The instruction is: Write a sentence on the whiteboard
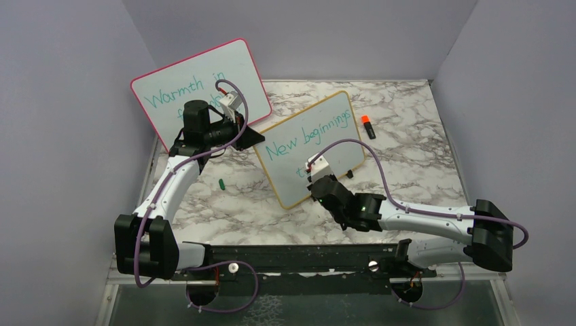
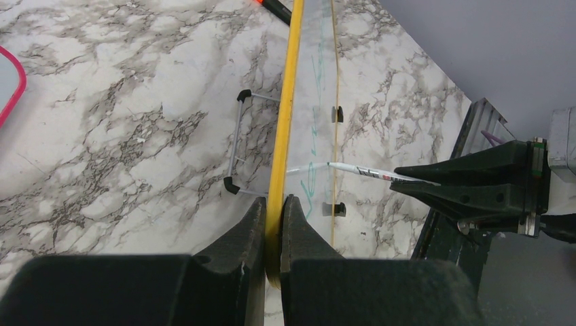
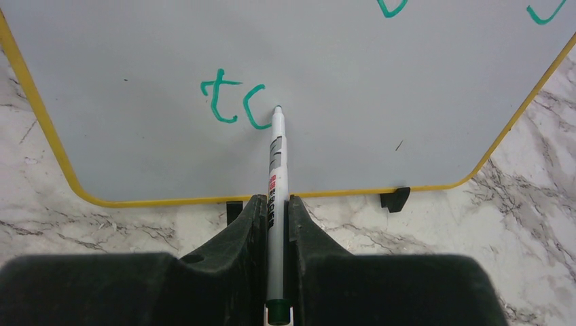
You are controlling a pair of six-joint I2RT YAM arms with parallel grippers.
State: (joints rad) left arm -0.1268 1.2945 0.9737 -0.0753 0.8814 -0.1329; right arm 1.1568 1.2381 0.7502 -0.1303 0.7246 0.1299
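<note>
The whiteboard (image 1: 319, 153) with the yellow frame stands tilted on the marble table. Its teal sentence (image 1: 309, 136) reads "New beginnings", with "t" and an unclosed curve (image 3: 234, 102) below it. My left gripper (image 2: 273, 202) is shut on the board's yellow edge (image 2: 289, 102) at its upper left corner (image 1: 248, 132). My right gripper (image 3: 274, 200) is shut on a white marker (image 3: 276, 163). The marker's tip (image 3: 277, 109) touches the board right beside the curve. In the left wrist view the marker (image 2: 360, 170) meets the board's face from the right.
A larger pink-framed whiteboard (image 1: 197, 88) leans at the back left behind my left arm. An orange-capped black marker (image 1: 367, 127) lies right of the yellow board. A small green cap (image 1: 221, 183) lies on the table to its left. A wire stand (image 2: 238, 142) props the board.
</note>
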